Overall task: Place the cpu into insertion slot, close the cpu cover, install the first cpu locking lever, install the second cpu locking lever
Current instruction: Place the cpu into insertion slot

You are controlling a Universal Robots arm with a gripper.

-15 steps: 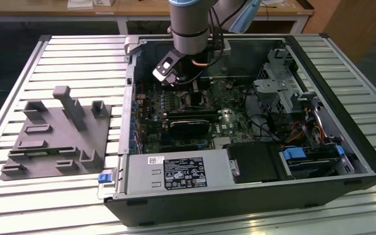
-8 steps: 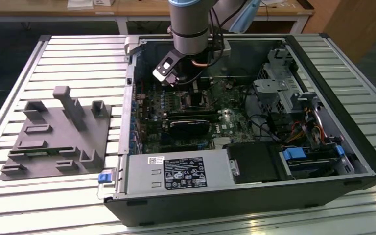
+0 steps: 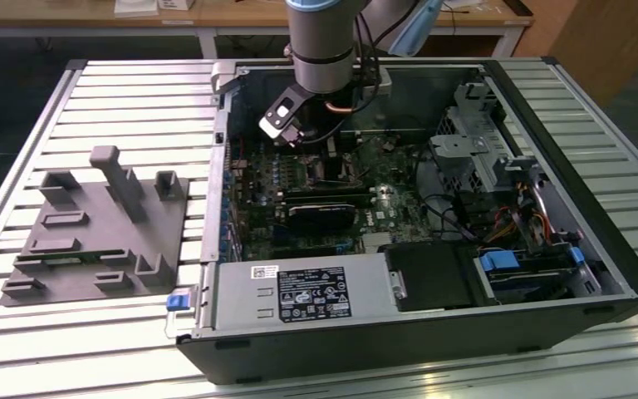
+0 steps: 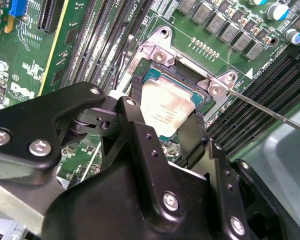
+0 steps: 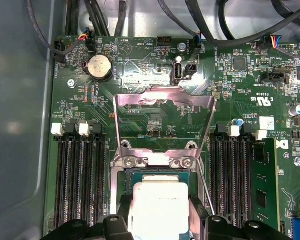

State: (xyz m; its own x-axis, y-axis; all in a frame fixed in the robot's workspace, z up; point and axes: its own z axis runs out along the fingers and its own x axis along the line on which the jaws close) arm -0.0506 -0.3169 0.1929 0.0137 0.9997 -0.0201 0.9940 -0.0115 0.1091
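Note:
My gripper [image 4: 164, 126] reaches down into the open computer case [image 3: 585, 208] over the green motherboard. Its black fingers [image 4: 135, 117] stand on two opposite edges of the cpu [image 4: 166, 107], a silvery-tan square chip, and are shut on it. The cpu [image 5: 159, 204] sits level over the insertion slot [image 5: 131, 179], whose dark rim shows around it; whether it is fully seated I cannot tell. The cpu cover [image 5: 162, 95], a silvery frame plate, is swung open and lies back beyond the slot. A thin locking lever [image 4: 270, 111] sticks out beside the slot.
Long black memory slots [image 5: 77, 180] flank the slot on both sides. A black card [image 3: 321, 204] lies across the board nearer the power supply [image 3: 296, 295]. A drive cage and cables [image 3: 485, 158] fill the exterior view's right. A grey fixture [image 3: 86, 224] stands outside the case.

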